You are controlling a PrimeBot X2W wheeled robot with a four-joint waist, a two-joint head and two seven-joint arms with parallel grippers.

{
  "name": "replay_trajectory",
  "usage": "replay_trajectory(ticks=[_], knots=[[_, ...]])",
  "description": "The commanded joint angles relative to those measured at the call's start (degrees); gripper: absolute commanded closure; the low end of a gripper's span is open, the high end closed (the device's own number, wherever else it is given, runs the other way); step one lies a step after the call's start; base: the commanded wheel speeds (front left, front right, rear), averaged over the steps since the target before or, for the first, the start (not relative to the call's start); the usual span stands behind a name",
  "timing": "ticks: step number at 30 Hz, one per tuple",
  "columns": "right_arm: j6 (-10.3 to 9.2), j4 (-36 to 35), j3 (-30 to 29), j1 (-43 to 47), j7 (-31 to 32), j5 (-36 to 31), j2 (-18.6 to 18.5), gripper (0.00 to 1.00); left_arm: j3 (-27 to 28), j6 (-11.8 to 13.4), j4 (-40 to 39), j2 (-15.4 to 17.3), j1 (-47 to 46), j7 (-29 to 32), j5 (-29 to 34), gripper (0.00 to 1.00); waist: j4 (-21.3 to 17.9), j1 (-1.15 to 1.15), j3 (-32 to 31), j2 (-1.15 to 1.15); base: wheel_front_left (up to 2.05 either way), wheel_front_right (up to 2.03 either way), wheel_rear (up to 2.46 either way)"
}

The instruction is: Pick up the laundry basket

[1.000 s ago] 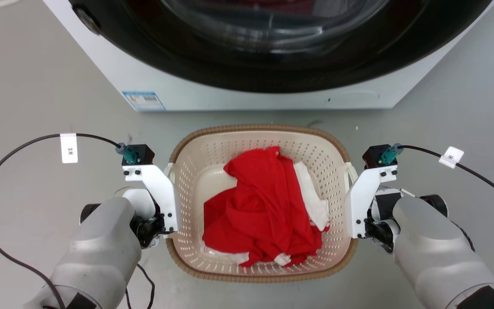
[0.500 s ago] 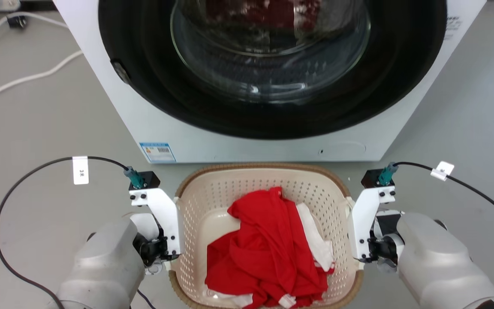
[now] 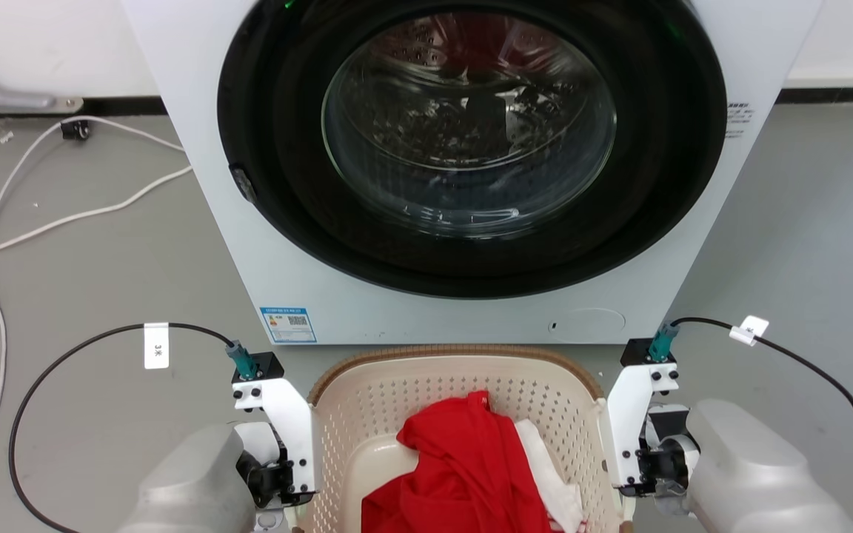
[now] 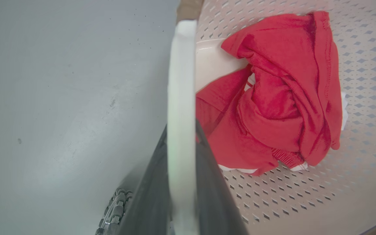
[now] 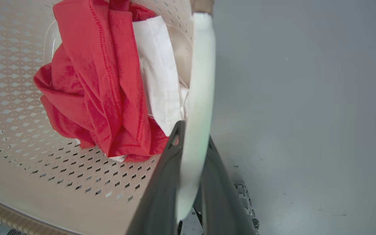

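The laundry basket [image 3: 397, 400] stays pinched at both sides by left hand [image 4: 181, 130] and right hand [image 5: 193, 133].

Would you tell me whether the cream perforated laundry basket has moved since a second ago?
Yes, upward. The far rim of the laundry basket now meets the base of the white washing machine; earlier a gap separated them.

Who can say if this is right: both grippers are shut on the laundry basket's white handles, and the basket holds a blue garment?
Only the colour is wrong: the garment is red, not blue, as the left wrist view shows. The left gripper and right gripper are indeed shut on the laundry basket's white handles.
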Motion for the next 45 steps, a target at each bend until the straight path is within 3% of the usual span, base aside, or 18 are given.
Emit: replay_trajectory(ticks=[1,45], knots=[[0.3,-0.3,0.2,0.6,0.8,0.7,0.7,1.0,-0.2,-0.5,-0.4,-1.0,0.6,-0.1,-0.6,1.0,-0.1,0.01,-1.0,0.0,0.0,0.0,0.0],[0.46,1.0,4.1,-1.3,4.5,6.0,1.2,1.0,-2.3,-0.5,-1.0,-1.8,0.9,-1.0,-3.3,1.0,-1.2,0.01,-2.4,0.0,0.0,0.0,0.0]])
